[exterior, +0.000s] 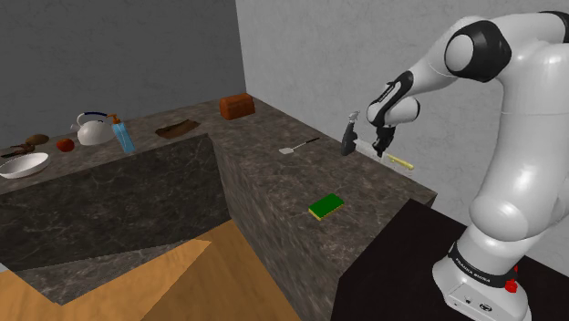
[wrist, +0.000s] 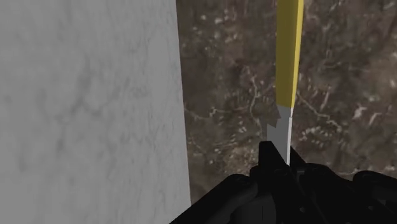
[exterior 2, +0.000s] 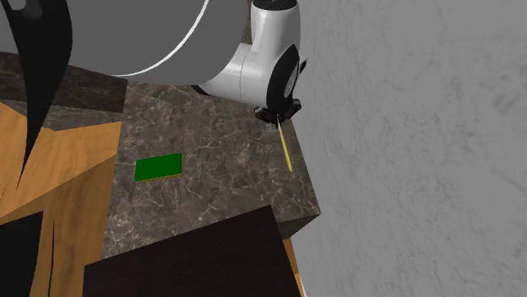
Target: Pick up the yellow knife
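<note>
The hand (exterior: 377, 149) hangs low over the tabletop (exterior: 365, 182) close to the wall (exterior: 319, 55), at the end of the arm (exterior: 511, 137) that reaches out from the stand (exterior: 392, 264). It is pressed together on the pale blade end of the knife (exterior: 399, 161). In the wrist view the hand (wrist: 280, 153) shows two black fingers (wrist: 272, 162) tight against the blade. From there the knife (wrist: 287, 57) runs straight away, grey-white blade first, then a long yellow handle. A thin shadow lies just beside the blade on the dark marbled tabletop (wrist: 242, 95), and the grey wall (wrist: 89, 95) runs alongside the knife. I cannot tell whether the knife is touching the surface or is a little above it.

In the second exterior view the hand (exterior 2: 278, 121) points down at the tabletop (exterior 2: 220, 186). The knife (exterior 2: 288, 153) stretches from it as a slim yellow strip near the edge that meets the wall (exterior 2: 405, 126). A green sponge (exterior 2: 159, 166) lies flat, well apart from the knife, toward that view's left. The dark stand (exterior 2: 194, 261) sits at the bottom.

In the shoulder view the sponge (exterior: 325, 206) lies near the tabletop's front edge, between the knife and the wooden floor (exterior: 210, 274). A spatula (exterior: 296, 146) lies farther along, and a brown box (exterior: 235, 107) sits in the corner. On the other run of the tabletop stand a white kettle (exterior: 91, 129), a blue bottle (exterior: 122, 135) just beside it, and a white bowl (exterior: 23, 165).
</note>
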